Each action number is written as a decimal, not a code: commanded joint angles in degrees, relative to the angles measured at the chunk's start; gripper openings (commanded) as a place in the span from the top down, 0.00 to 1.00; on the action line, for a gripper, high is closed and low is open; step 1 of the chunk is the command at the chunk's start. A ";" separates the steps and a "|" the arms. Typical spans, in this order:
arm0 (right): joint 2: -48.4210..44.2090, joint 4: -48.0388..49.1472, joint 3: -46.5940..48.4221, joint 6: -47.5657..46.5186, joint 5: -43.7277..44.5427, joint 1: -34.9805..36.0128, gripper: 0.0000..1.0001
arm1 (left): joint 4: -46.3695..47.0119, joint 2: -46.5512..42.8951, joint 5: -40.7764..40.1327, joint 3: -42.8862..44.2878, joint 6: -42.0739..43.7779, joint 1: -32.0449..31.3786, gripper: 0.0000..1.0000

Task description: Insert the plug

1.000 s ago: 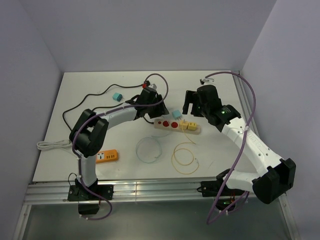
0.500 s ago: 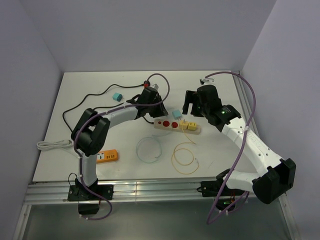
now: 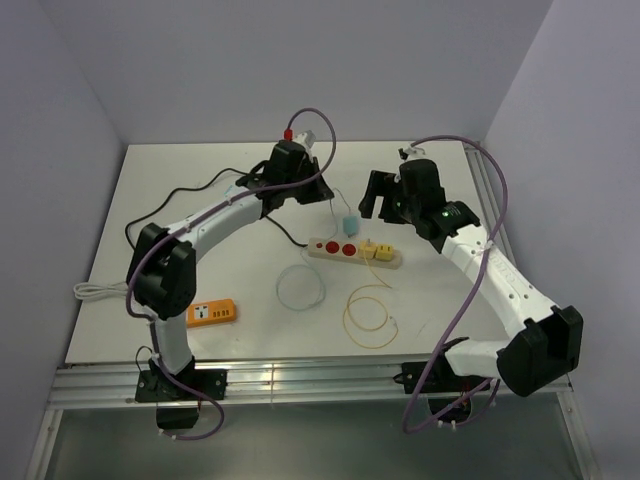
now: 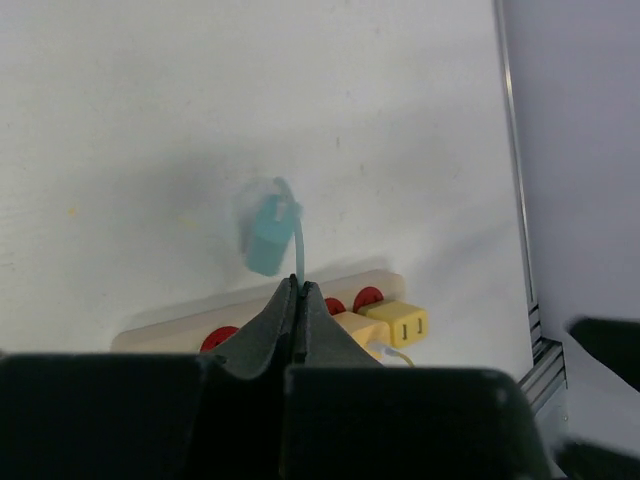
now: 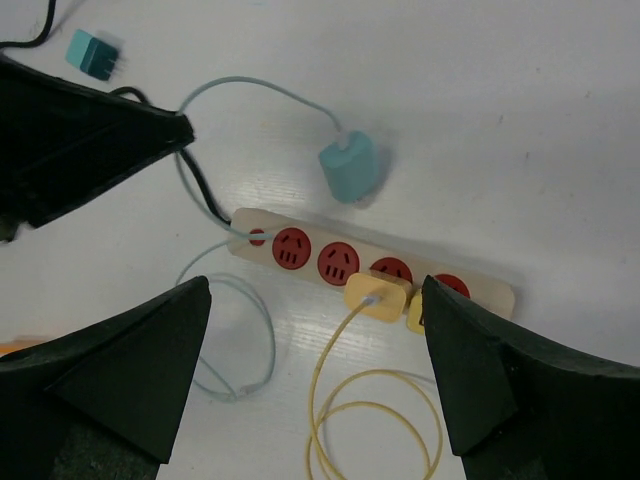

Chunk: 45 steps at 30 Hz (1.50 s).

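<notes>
- Plug (image 5: pixel 348 167) of teal plastic: a small rounded block with a thin teal cable (image 5: pixel 262 88) running from its top. It is blurred in the left wrist view.
- From above, the plug sits at 12 o'clock of the power strip (image 3: pixel 355 250), just beside its far edge and in no socket. Whether it touches the worktop (image 3: pixel 200 180) cannot be told.
- The left pincer (image 4: pixel 297 290) is pressed together on the teal cable some way from the plug and does not touch the block itself.
- The right pincer (image 5: pixel 312 290) is spread wide over the strip and holds nothing.
- The power strip is a cream bar with red sockets. Two yellow plugs (image 5: pixel 375 297) fill its 3 o'clock end, and their yellow cable (image 3: pixel 368 315) coils at 6 o'clock of it.
- A second teal block (image 5: pixel 92 53) lies well apart, at 10 o'clock of the strip in the right wrist view.
- An orange adaptor (image 3: pixel 213 314) lies at 8 o'clock of the strip, near the worktop's front edge.
</notes>
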 commanded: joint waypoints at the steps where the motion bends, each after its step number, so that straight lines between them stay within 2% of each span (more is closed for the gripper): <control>1: 1.94 5.95 1.98 -1.09 -6.99 -2.02 0.07 | -1.11 -7.42 1.92 3.97 4.80 0.02 1.00; 2: 2.21 7.79 1.90 -1.35 -11.71 -2.54 0.08 | -2.15 -8.73 2.80 4.59 5.85 0.11 1.00; 9: 2.91 16.68 -0.04 -2.32 -24.56 -2.90 0.11 | -5.23 -15.68 9.39 5.64 10.42 0.20 1.00; 17: 4.14 20.64 -0.56 -5.13 -30.38 -2.81 0.14 | -13.06 -23.67 11.51 9.25 15.70 0.11 1.00; 19: 3.62 21.86 -2.05 -6.97 -35.88 -2.90 0.18 | -12.98 -25.17 12.91 8.73 15.35 0.11 1.00; 28: -0.86 32.93 -9.79 -9.27 -48.74 -2.29 0.18 | -8.76 -32.82 24.77 6.35 9.82 0.11 1.00; 31: -0.95 38.99 -11.72 -6.99 -54.89 -2.11 0.16 | -8.49 -33.97 26.19 6.52 9.11 0.11 1.00; 35: -1.66 51.82 -16.12 -3.47 -62.19 -1.50 0.16 | -8.49 -35.02 27.15 6.35 8.23 0.11 1.00; 37: -1.57 54.12 -16.74 -3.11 -64.92 -1.15 0.15 | -7.45 -35.72 28.03 5.74 7.27 0.11 1.00; 39: -2.18 51.85 -16.13 -6.60 -64.85 -1.05 0.15 | -7.17 -36.08 28.30 5.56 6.74 0.11 1.00; 44: -4.12 53.32 -16.56 -7.78 -68.52 -1.05 0.27 | -5.94 -37.13 29.35 4.77 5.86 0.11 1.00; 45: -4.12 53.95 -16.74 -6.90 -69.32 -1.05 0.33 | -5.86 -37.22 29.44 4.68 5.77 0.20 1.00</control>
